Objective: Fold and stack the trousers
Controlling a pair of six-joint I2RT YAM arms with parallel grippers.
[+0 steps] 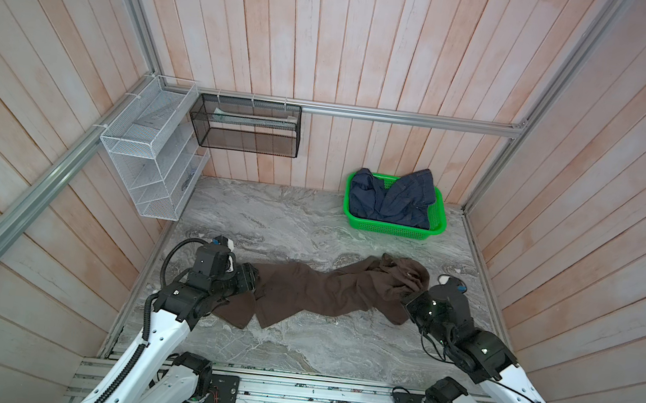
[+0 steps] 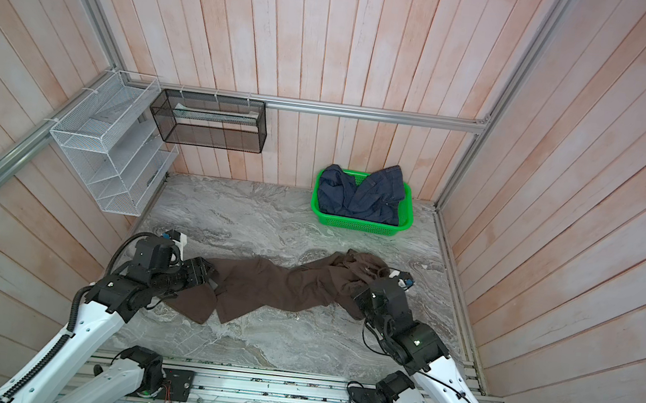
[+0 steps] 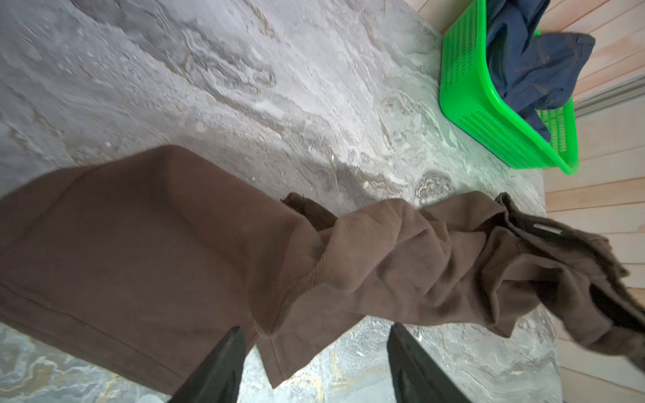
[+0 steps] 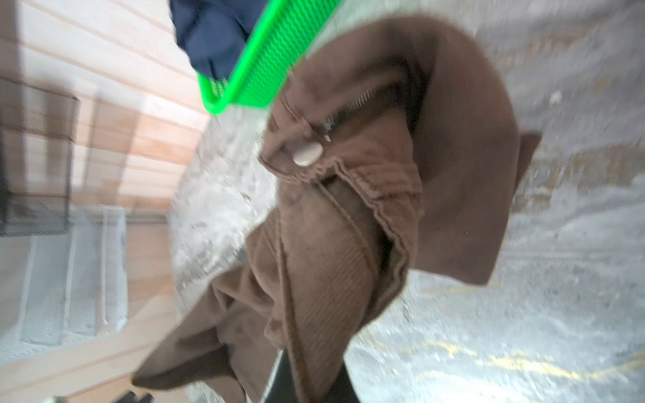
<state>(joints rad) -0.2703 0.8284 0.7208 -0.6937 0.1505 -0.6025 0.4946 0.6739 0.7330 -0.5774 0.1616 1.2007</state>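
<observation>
So the brown trousers point(image 1: 327, 291) lie stretched across the front of the bench point(image 1: 310, 226), hems by the left arm, waist end bunched up on the right. The right fingers point(image 4: 279, 383) are pressed together on a wad of waistband near the button. The left fingers point(image 3: 216, 366) are spread wide over a leg hem, gripping nothing. My worry: it's a small pinch on a twisted bunch, so a pull could slip it or drag the legs crooked. The green basket point(image 1: 393, 228) of navy denim point(image 1: 393, 198) sits just behind the waist end, close enough to bump. The wire racks point(image 1: 151, 156) on the wall are well apart.
</observation>
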